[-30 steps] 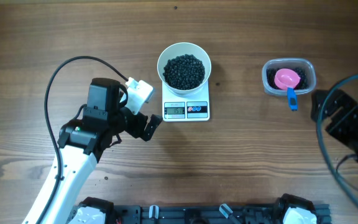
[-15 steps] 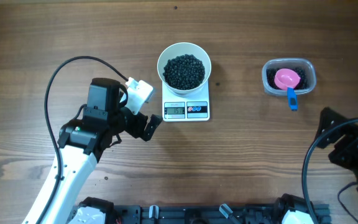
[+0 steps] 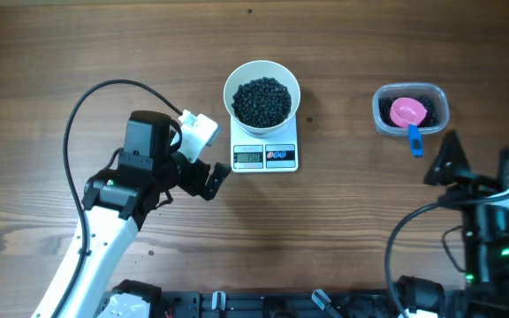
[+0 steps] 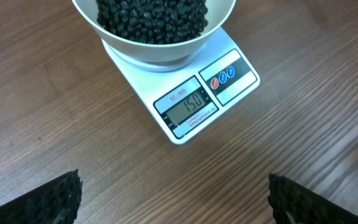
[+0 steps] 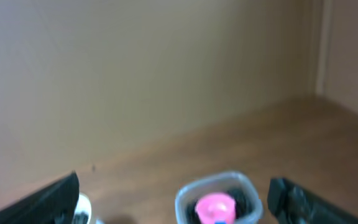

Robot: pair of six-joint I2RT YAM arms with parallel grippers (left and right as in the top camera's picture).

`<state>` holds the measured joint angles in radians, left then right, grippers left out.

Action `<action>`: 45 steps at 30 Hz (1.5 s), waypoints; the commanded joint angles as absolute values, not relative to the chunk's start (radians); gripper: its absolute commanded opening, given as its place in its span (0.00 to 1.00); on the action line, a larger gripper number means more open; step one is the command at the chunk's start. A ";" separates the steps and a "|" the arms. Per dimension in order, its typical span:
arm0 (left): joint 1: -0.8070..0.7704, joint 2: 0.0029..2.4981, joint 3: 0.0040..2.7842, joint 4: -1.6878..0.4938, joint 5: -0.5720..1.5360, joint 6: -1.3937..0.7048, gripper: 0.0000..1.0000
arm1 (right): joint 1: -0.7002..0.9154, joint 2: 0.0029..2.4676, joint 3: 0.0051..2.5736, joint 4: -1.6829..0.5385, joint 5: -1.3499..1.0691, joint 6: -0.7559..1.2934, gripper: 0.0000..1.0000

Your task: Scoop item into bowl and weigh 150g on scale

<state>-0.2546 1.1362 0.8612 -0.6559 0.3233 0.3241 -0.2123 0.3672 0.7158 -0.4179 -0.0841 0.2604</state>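
Tabletop (image 3: 343, 230) of brown grained wood, plain beige wall (image 5: 135, 74) behind.
Round white bowl (image 3: 228, 92) of black beads (image 3: 262, 101) sits on white digital scale (image 3: 264, 157); left gripper (image 4: 174, 198) and right gripper (image 5: 173, 198) both gape.

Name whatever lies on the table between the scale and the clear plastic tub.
Nothing: overhead, only bare wooden table separates the scale from the tub.

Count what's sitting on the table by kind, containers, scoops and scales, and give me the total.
Containers: 2, the white bowl and the clear tub
Scoops: 1, the pink scoop
Scales: 1, the scale
Total: 4
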 commanded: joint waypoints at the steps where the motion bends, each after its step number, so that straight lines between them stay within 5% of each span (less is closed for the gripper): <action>1: -0.258 1.143 0.852 -0.656 0.339 0.326 1.00 | -0.187 0.266 0.542 -0.289 -0.066 0.263 1.00; 22: -0.258 1.143 0.852 -0.656 0.339 0.326 1.00 | -0.134 0.006 0.212 -0.110 0.027 0.262 1.00; 45: -0.258 1.143 0.852 -0.656 0.339 0.326 1.00 | -0.075 0.003 0.005 0.205 0.072 0.264 1.00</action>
